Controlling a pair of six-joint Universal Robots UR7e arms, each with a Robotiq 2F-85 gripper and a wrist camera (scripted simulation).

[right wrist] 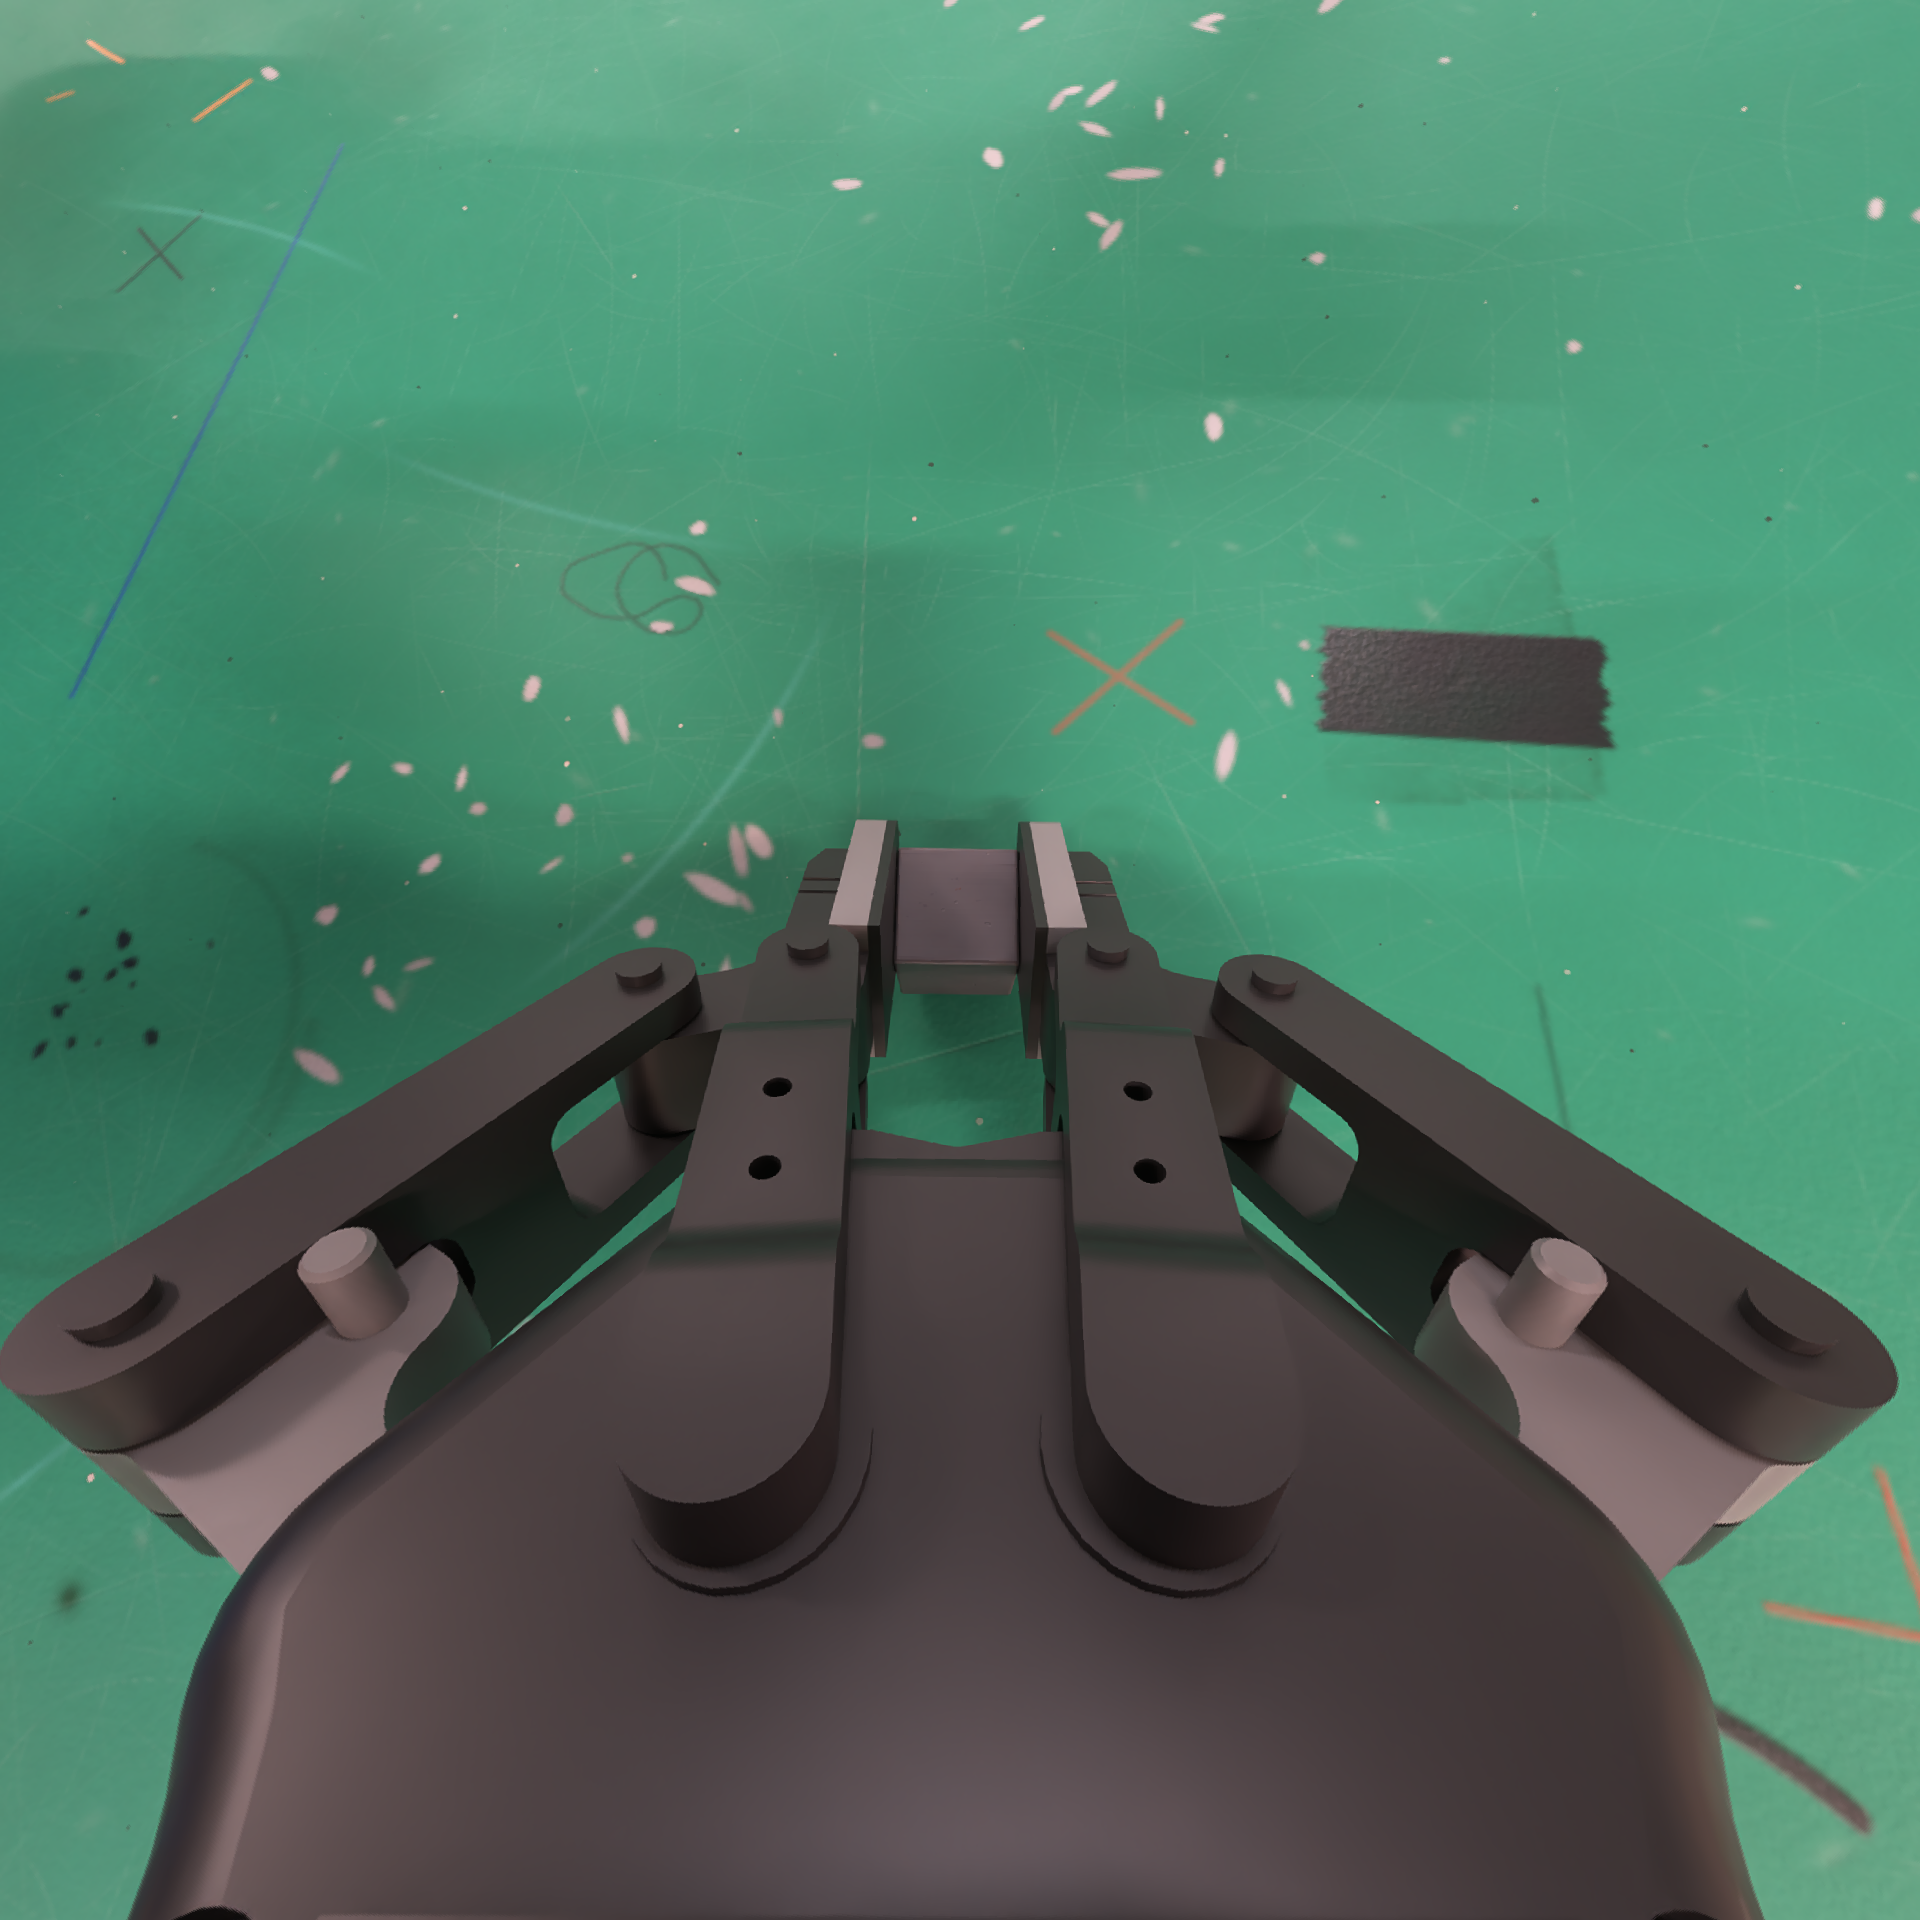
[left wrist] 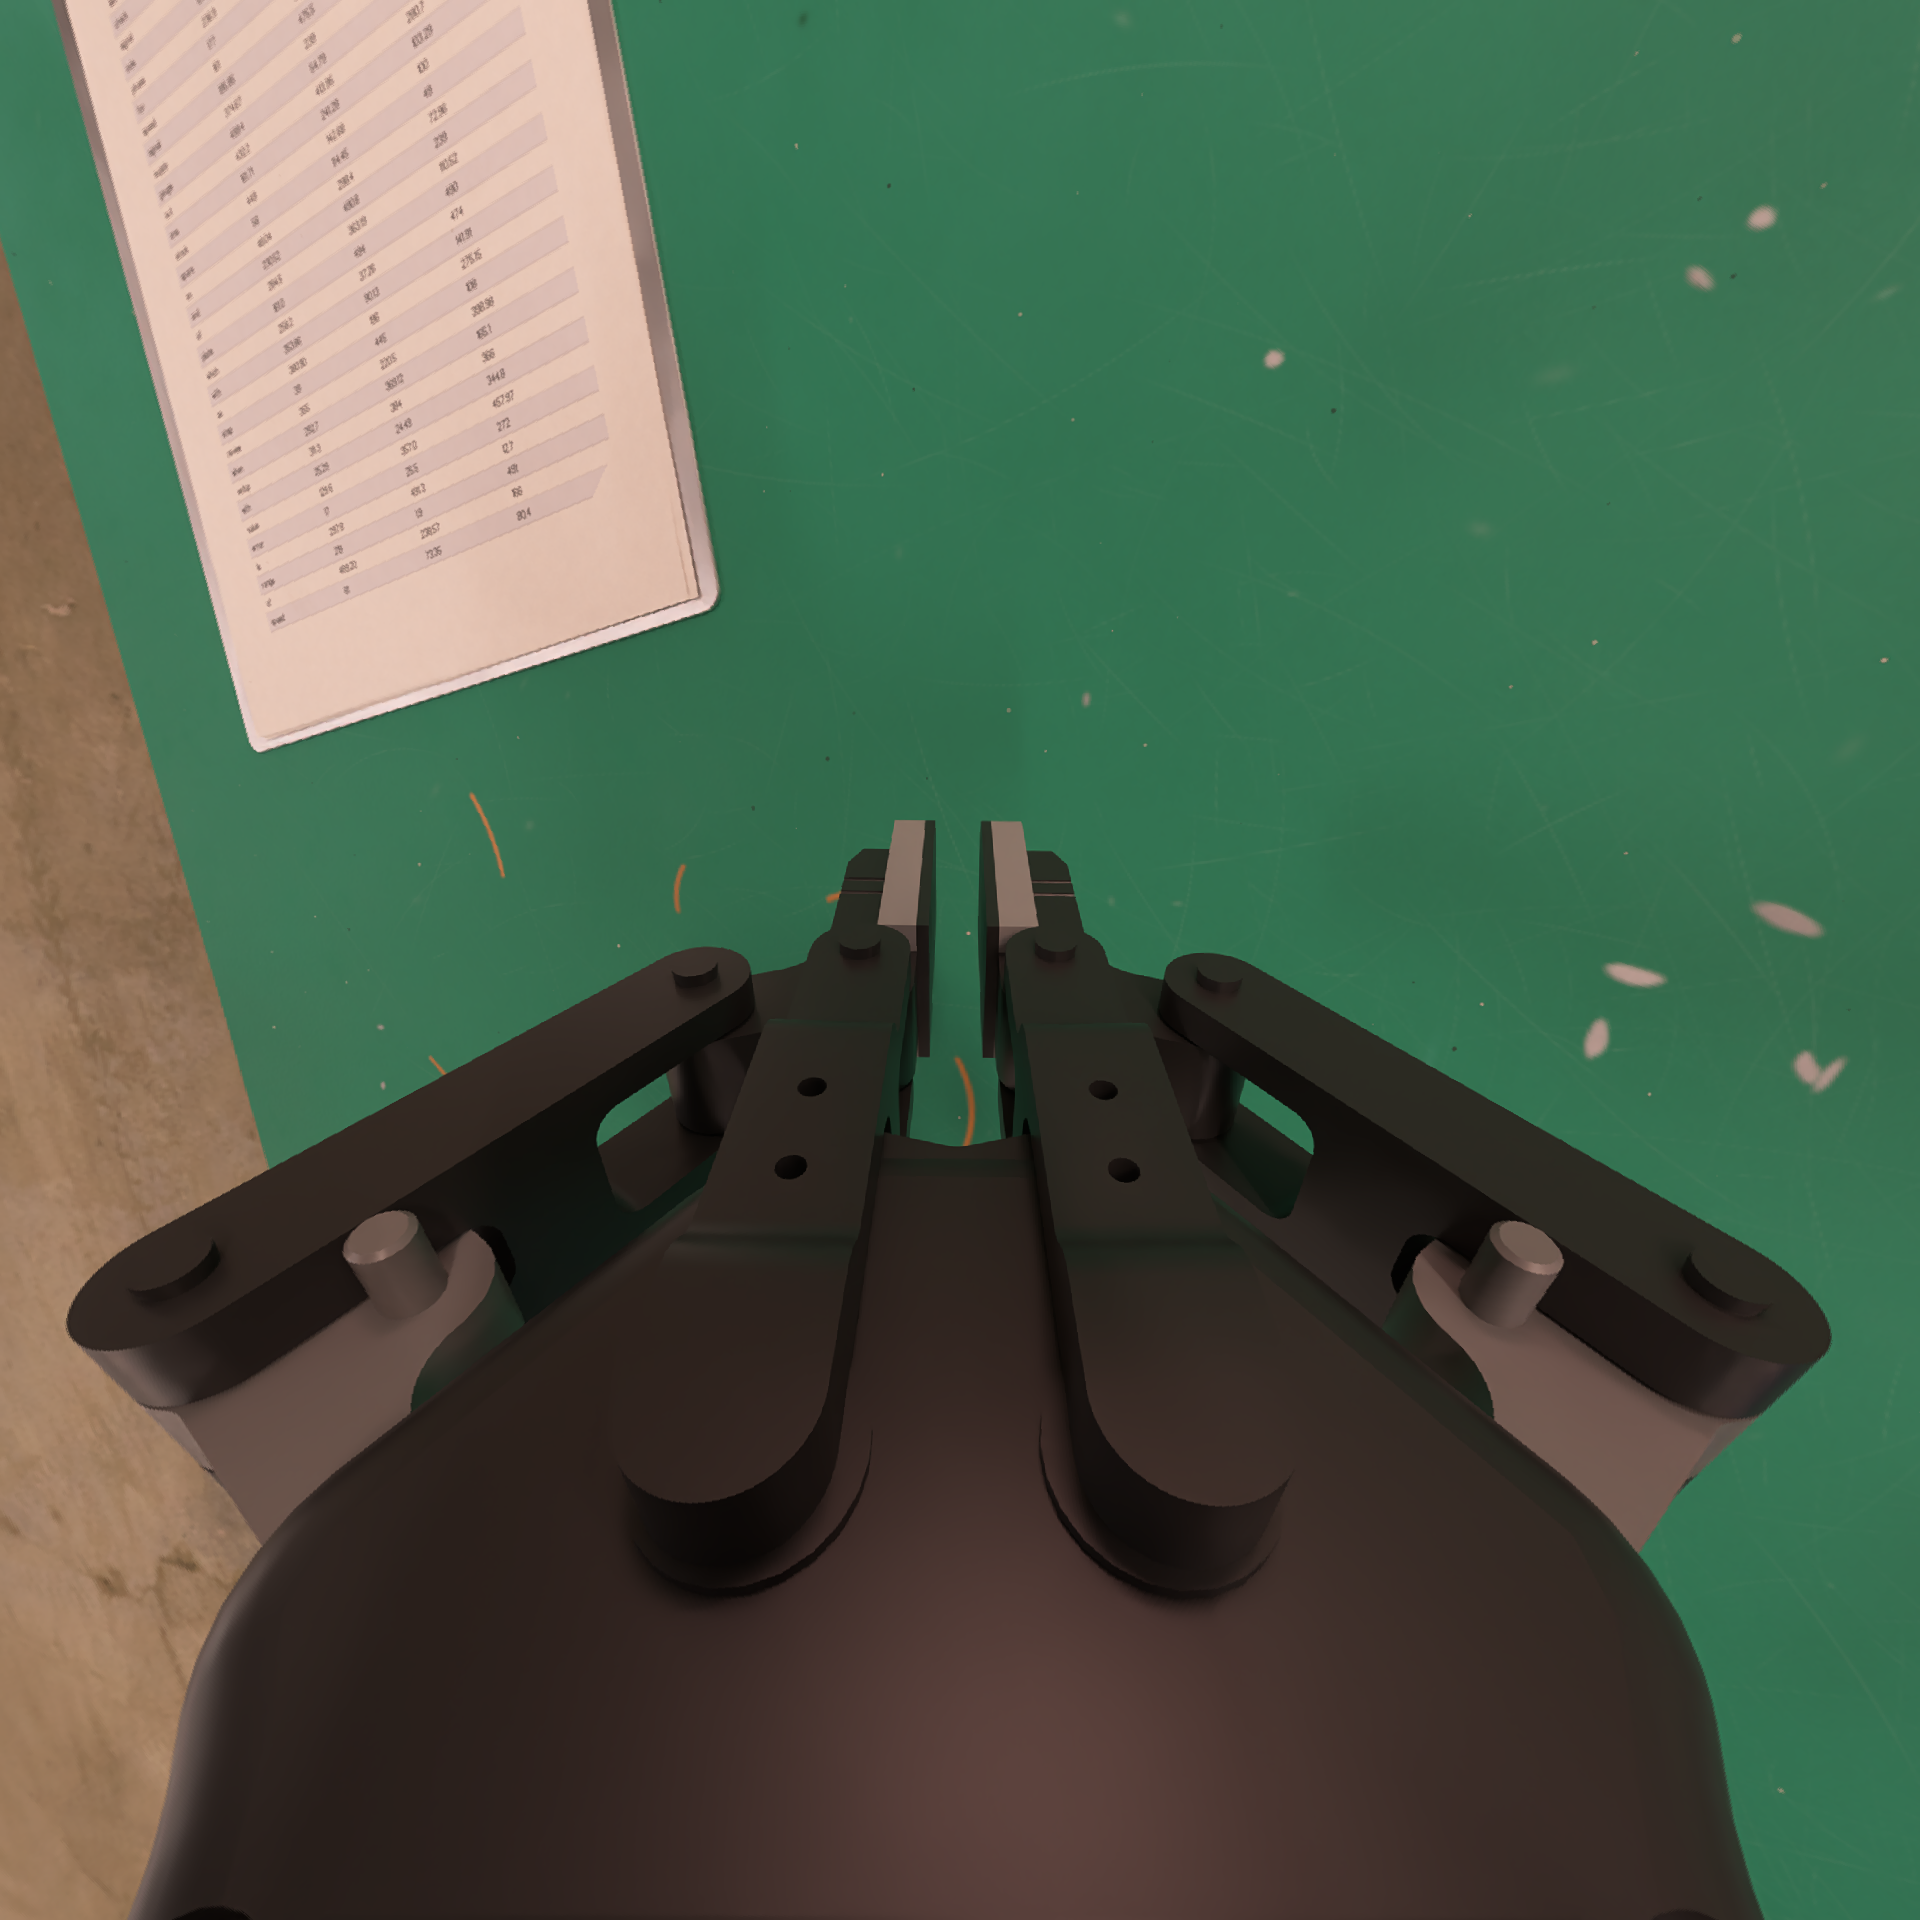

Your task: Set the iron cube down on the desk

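Note:
In the right wrist view my right gripper (right wrist: 957, 878) is shut on the iron cube (right wrist: 956, 914), a small grey metal block held between the two pads. It hangs above the green desk (right wrist: 935, 436); a soft shadow lies on the desk ahead of it. In the left wrist view my left gripper (left wrist: 957, 873) is shut with only a narrow gap between its pads and nothing in it, above the green desk (left wrist: 1299, 520).
A clipboard with a printed sheet (left wrist: 384, 343) lies at the left, near the desk's left edge (left wrist: 177, 862), with brown floor beyond. A strip of black tape (right wrist: 1465, 686), a tan cross mark (right wrist: 1120, 677), pen scribbles and pale flecks mark the desk.

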